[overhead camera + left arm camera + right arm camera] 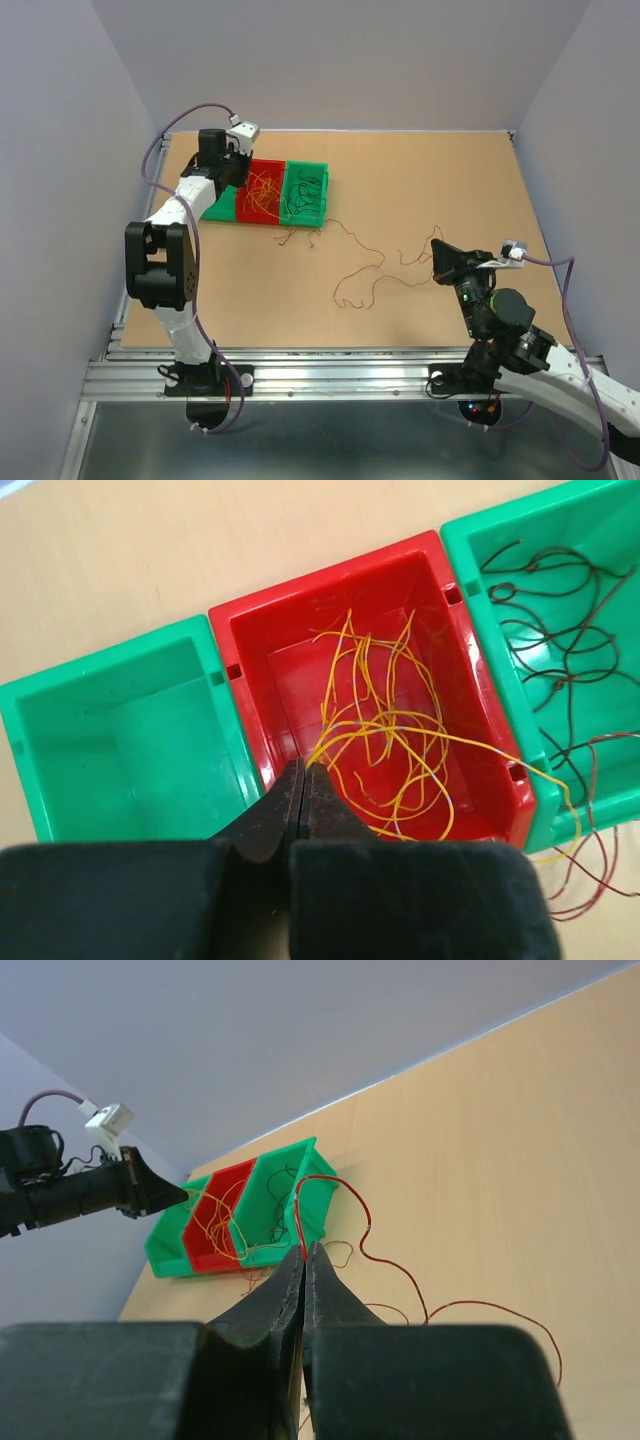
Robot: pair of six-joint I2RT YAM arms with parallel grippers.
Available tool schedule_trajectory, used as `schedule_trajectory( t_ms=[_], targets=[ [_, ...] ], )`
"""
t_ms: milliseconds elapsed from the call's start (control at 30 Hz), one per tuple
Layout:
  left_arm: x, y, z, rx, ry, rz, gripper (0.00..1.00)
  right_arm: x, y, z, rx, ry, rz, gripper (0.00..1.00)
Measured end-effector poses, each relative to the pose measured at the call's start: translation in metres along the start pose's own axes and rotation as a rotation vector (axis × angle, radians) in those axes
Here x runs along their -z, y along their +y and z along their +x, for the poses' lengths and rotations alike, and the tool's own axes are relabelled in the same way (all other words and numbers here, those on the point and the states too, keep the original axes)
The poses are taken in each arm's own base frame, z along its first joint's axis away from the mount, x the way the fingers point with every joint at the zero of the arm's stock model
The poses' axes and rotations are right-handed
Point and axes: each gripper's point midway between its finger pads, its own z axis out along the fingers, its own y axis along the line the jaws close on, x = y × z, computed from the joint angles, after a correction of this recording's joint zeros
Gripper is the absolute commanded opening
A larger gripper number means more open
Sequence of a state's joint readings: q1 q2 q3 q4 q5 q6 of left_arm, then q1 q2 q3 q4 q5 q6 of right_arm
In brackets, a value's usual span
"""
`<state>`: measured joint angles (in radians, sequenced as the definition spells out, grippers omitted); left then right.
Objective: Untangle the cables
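top: overhead, far | left wrist: close, down | right wrist: low, sideways | shared: bins (120, 730)

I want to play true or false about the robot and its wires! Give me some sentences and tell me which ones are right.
1. The red bin holds yellow wires. True.
2. The left gripper is wide open. False: it is shut on the yellow wires.
3. The right gripper pinches a red wire. True.
4. The leftmost green bin is full of wires. False: it is empty.
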<state>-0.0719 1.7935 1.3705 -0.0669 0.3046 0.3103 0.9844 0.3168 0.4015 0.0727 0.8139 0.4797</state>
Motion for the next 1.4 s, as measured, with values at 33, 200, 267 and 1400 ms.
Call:
schedule_trajectory(
  t_ms=[33, 200, 267, 1400],
  targets=[
    [-0.003, -0.001, 0.002, -0.02, 0.014, -0.025, 0.0, 0.0, 0.0, 0.0, 0.0, 0.0, 0.0, 0.0],
    [-0.015, -0.008, -0.003, -0.124, 0.029, -0.156, 0.0, 0.0, 0.001, 0.0, 0.0, 0.001, -0.002, 0.01],
    [-0.016, -0.009, -0.007, -0.158, 0.03, -0.202, 0.0, 0.0, 0.001, 0.0, 0.001, 0.003, -0.002, 0.01],
    [0.012, 0.013, -0.039, -0.238, -0.08, -0.448, 0.0, -0.002, 0.0, 0.005, 0.015, 0.014, 0.004, 0.01]
  ],
)
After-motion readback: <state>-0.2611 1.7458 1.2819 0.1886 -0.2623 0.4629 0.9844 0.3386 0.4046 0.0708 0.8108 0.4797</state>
